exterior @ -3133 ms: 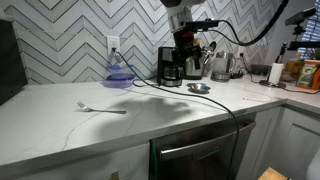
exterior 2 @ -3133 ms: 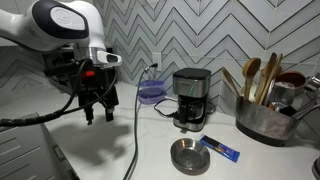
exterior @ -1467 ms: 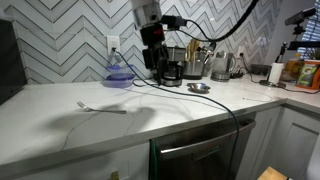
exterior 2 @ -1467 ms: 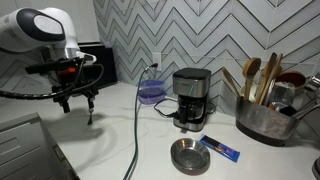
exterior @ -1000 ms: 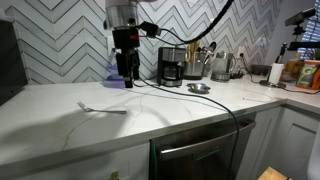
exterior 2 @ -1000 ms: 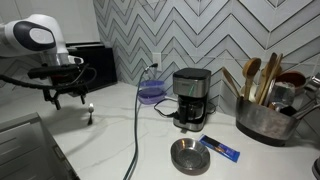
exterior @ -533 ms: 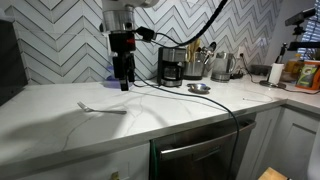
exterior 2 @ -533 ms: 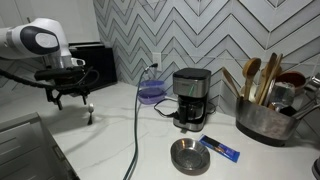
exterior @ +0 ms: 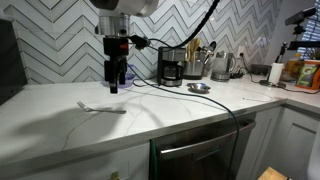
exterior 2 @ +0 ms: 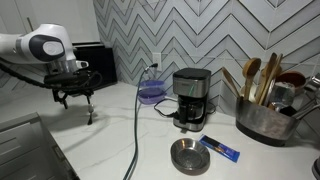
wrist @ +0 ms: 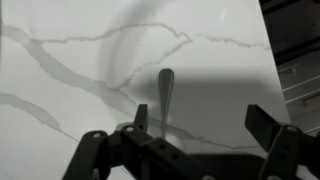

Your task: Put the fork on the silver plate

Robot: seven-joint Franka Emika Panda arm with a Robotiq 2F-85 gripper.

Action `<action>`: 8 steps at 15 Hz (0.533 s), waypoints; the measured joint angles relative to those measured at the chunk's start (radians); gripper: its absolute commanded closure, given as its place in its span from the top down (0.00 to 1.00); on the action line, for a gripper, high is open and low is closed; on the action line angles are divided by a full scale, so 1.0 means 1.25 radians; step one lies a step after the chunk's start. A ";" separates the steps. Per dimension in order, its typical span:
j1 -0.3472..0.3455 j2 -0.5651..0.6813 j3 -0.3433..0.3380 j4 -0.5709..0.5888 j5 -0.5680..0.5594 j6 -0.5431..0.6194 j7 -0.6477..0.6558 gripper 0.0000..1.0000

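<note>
The slim silver fork [exterior: 102, 107] lies flat on the white marble counter [exterior: 180, 112]. Its handle end shows in the wrist view [wrist: 165, 95], just beside one finger. My gripper [exterior: 113, 88] hangs open and empty above the counter, right over the fork. In an exterior view it hovers at the far left [exterior 2: 75, 99]. In the wrist view [wrist: 205, 118] the fingers are wide apart with the fork's handle end between them. The silver plate [exterior: 199, 88] sits near the coffee maker, far from the gripper; it also shows in an exterior view [exterior 2: 187, 156].
A blue-purple bowl [exterior: 121, 75] stands by the wall outlet. A black coffee maker [exterior 2: 190, 98], a blue wrapper [exterior 2: 220, 148], and a metal pot of wooden utensils [exterior 2: 265, 105] stand beyond. A dishwasher sits under the counter. A black cable [exterior: 215, 100] crosses the counter.
The arm has swept away from the coffee maker across the counter toward the fork and come lower. The gripper stays open. Fork and plate have not moved.
</note>
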 measured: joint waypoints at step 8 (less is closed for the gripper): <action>-0.004 0.095 0.001 0.024 0.041 0.085 -0.038 1.00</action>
